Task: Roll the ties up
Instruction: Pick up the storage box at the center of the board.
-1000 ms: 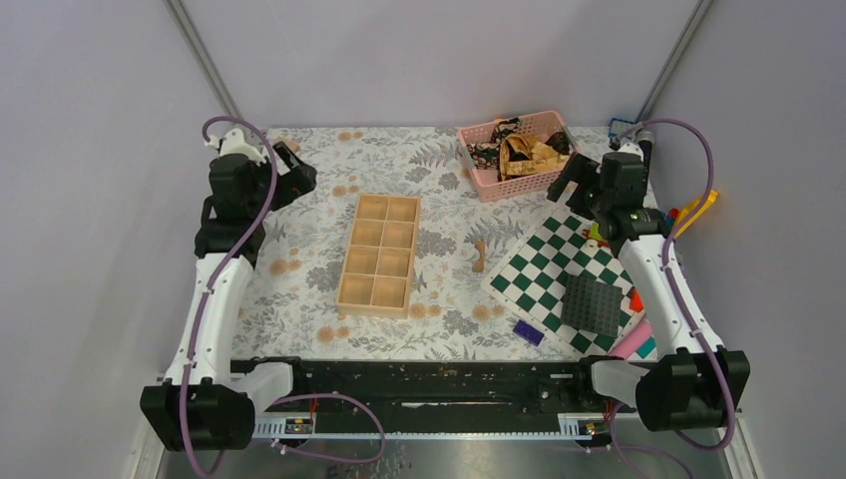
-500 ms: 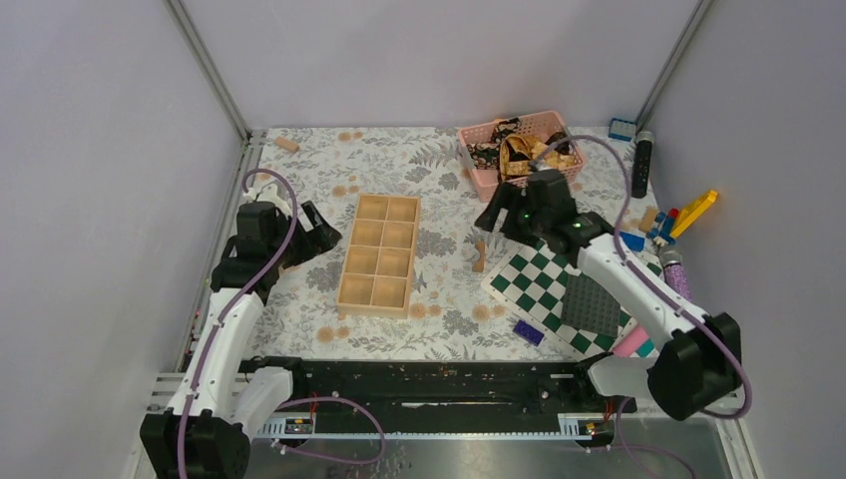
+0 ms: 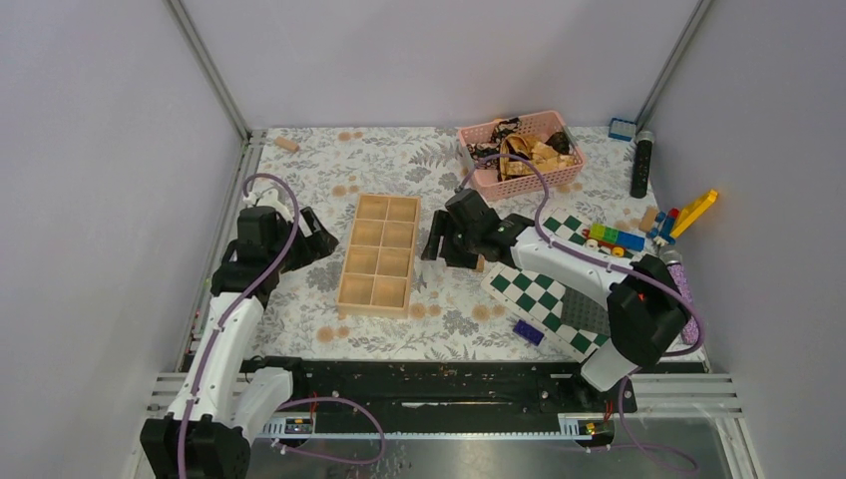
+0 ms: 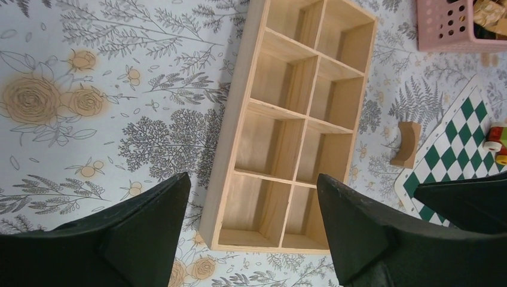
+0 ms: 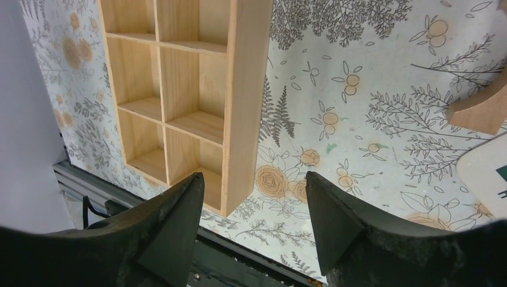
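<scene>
Ties (image 3: 521, 152): golden-tan and dark ones heaped together, not rolled, inside the basket.
Basket (image 3: 496, 186): pink and perforated, at the table's far edge, right of centre; one corner shows in the left wrist view (image 4: 454, 30).
Table (image 3: 399, 160): covered with a floral cloth.
Right gripper (image 3: 440, 242): low over the middle of the table, between the tray and the board, apart from the basket. Jaws apart, with nothing between them. The wrist view (image 5: 254, 179) shows cloth and the tray's long side below.
Arch block (image 3: 479, 261): small and wooden, on the cloth just beside the board's left edge, close to the right gripper; also seen from both wrists (image 4: 406, 143) (image 5: 478, 110).
Tray (image 3: 380, 252): wooden, eight compartments in two columns, at mid-table left of centre (image 4: 293, 131) (image 5: 179, 89).
Left gripper (image 3: 317, 238): near the left edge, just beside the tray's left side. Jaws wide apart and holding nothing (image 4: 251, 185).
Board (image 3: 539, 294): green-and-white checkered, lying askew toward the near right corner, partly under the right arm.
Plate (image 3: 589, 309): dark and studded, lying on the board.
Purple brick (image 3: 528, 332): on the cloth just beside the board's near edge.
Toy bricks (image 3: 614, 237): a coloured row at the board's far side, with more by the right edge.
Microphone (image 3: 639, 165): black, near the far right corner.
Peg (image 3: 287, 144): small and wooden, near the far left corner.
</scene>
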